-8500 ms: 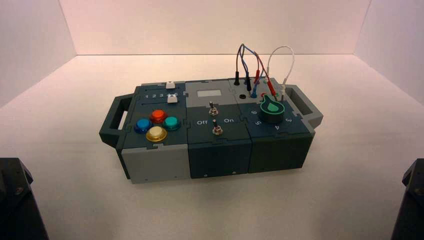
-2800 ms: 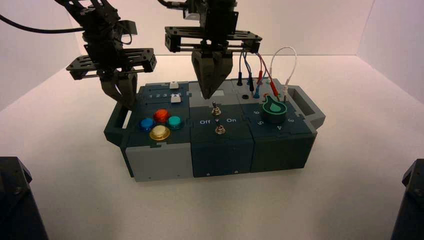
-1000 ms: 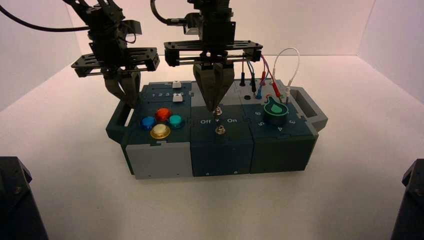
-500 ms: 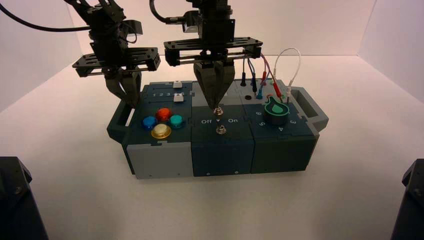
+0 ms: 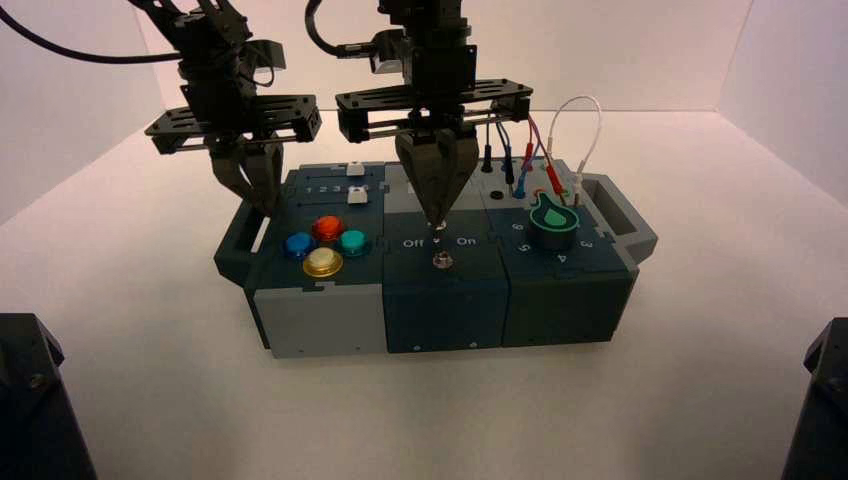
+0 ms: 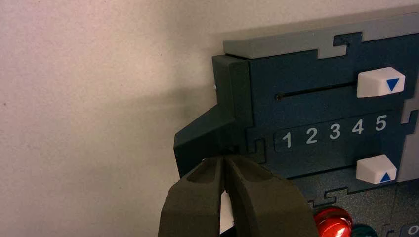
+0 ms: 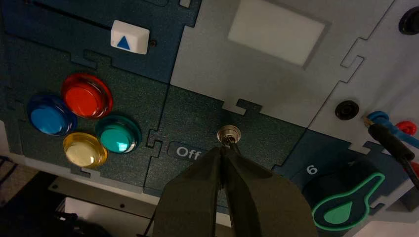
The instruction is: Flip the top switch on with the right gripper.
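Observation:
The top switch (image 7: pixel 229 133) is a small silver toggle on the box's dark middle panel, just above the "Off" lettering. Its slim lever leans toward my right gripper (image 7: pixel 225 149), whose shut fingers form a point touching the lever. In the high view the right gripper (image 5: pixel 436 222) hangs point-down over the middle panel and covers most of the top switch. My left gripper (image 6: pixel 225 159) is shut with nothing in it. In the high view the left gripper (image 5: pixel 255 198) sits at the box's left handle (image 5: pixel 238 243).
A second toggle (image 5: pixel 441 261) stands nearer the front, below the top one. Coloured buttons (image 7: pixel 84 96) lie to the left, two white sliders (image 6: pixel 380 81) behind them, a green knob (image 5: pixel 551 221) and plugged wires (image 5: pixel 530 165) to the right.
My right gripper came down onto the top switch and has just nudged slightly to the right. The left gripper stays at the left handle.

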`<state>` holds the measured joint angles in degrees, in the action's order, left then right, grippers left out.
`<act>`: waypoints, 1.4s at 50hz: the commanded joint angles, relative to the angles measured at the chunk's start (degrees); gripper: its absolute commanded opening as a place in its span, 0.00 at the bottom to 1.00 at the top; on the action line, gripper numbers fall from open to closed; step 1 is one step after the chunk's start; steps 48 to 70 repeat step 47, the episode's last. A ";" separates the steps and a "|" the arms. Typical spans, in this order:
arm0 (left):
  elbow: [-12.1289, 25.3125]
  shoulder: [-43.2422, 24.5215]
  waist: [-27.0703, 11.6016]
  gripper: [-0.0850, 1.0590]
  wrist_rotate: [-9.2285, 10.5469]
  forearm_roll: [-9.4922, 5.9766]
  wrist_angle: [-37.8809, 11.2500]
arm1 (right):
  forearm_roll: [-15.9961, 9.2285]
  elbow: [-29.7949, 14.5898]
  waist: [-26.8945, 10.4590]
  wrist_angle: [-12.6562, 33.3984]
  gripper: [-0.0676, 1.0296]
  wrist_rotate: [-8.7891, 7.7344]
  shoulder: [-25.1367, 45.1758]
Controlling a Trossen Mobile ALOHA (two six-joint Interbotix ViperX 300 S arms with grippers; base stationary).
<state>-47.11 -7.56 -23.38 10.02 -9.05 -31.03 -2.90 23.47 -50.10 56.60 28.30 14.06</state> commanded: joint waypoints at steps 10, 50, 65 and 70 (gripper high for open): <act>-0.44 -4.92 -1.14 0.05 -2.99 0.35 1.32 | 1.05 -3.96 -1.32 -0.35 0.04 0.35 -2.02; -0.62 -4.75 -1.23 0.05 -2.99 0.26 1.49 | 2.64 -4.48 -3.52 -1.14 0.04 -2.11 -1.76; -0.62 -4.75 -1.23 0.05 -2.99 0.26 1.49 | 2.64 -4.48 -3.52 -1.14 0.04 -2.11 -1.76; -0.62 -4.75 -1.23 0.05 -2.99 0.26 1.49 | 2.64 -4.48 -3.52 -1.14 0.04 -2.11 -1.76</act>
